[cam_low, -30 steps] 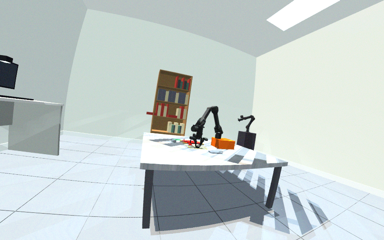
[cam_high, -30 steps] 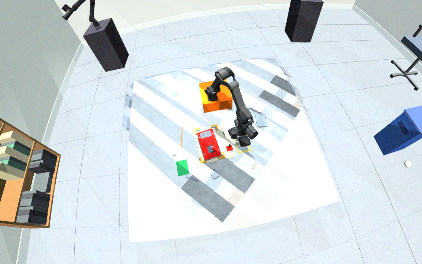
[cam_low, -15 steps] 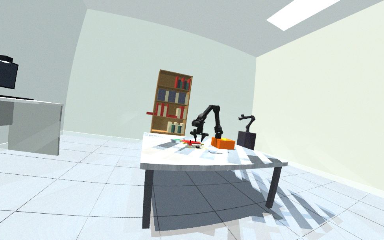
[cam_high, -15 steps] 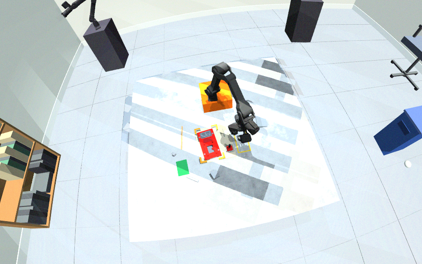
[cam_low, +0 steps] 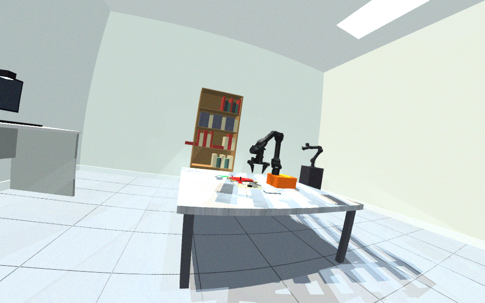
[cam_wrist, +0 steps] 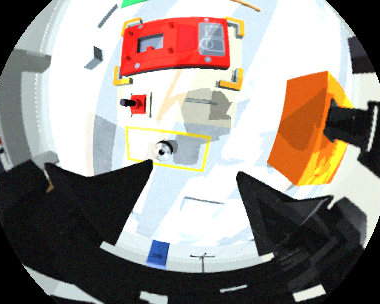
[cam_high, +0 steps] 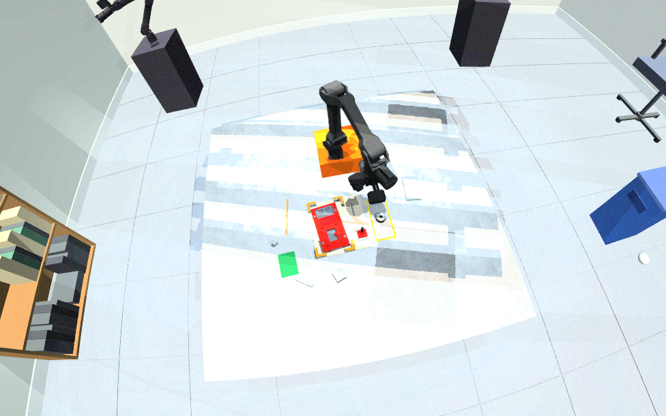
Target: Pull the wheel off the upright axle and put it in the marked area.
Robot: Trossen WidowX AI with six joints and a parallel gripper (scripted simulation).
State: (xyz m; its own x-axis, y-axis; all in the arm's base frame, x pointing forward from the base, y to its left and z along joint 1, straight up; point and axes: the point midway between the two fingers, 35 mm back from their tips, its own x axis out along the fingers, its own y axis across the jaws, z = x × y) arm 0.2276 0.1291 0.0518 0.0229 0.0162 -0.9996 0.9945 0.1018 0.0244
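1. Wrist view: we see the gripper [cam_wrist: 190, 179] with both fingers spread wide, nothing between them, and raised off the table [cam_wrist: 254, 17].
2. Wheel [cam_wrist: 164, 148]: a small silver disc lying flat inside the yellow-outlined marked area [cam_wrist: 188, 164], near the middle of it. It is just beyond the tip of one finger [cam_wrist: 130, 179] in this view, but not touching it.
3. Axle [cam_wrist: 129, 103]: a dark pin on a small red base [cam_wrist: 140, 103], standing bare just beside the marked area on the side toward the red board [cam_wrist: 174, 50]. No wheel is on it.
4. Top view: we place the wheel [cam_high: 380, 217] and the yellow outline [cam_high: 382, 239] near the middle of the tabletop, closer to the edge where the orange robot base [cam_high: 337, 164] sits than to the opposite edge. The gripper [cam_high: 375, 196] hangs over the end of the outline nearest the base.
5. Exterior view: the gripper [cam_low: 258, 166] is clearly above the tabletop [cam_low: 236, 203], fingers pointing down and splayed, touching nothing.
6. Other items on the table: a green tile [cam_high: 288, 263] and two small grey pieces [cam_high: 339, 276] toward the edge farthest from the base, and a grey block [cam_high: 357, 204] past the end of the red board farthest from the base.
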